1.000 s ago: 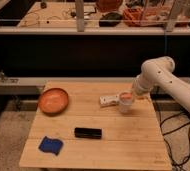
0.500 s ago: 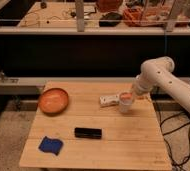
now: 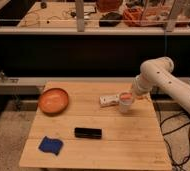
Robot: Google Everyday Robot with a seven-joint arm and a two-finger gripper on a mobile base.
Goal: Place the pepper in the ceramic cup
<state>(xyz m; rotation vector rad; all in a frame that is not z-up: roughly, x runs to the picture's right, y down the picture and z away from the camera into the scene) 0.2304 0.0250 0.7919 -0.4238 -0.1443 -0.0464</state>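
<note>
The white ceramic cup [image 3: 125,106] stands on the right part of the wooden table [image 3: 98,150]. An orange-red spot, the pepper [image 3: 124,96], shows right at the cup's rim, under the tip of my arm. My gripper [image 3: 127,96] hangs from the white arm that reaches in from the right and sits directly over the cup, touching or nearly touching its top. Whether the pepper is held or rests in the cup is hidden by the gripper.
A flat white rectangular object [image 3: 107,100] lies just left of the cup. A large orange bowl [image 3: 53,100] sits at the table's left. A black bar-shaped object [image 3: 88,132] and a blue cloth [image 3: 50,145] lie near the front. Cables lie on the floor at the right.
</note>
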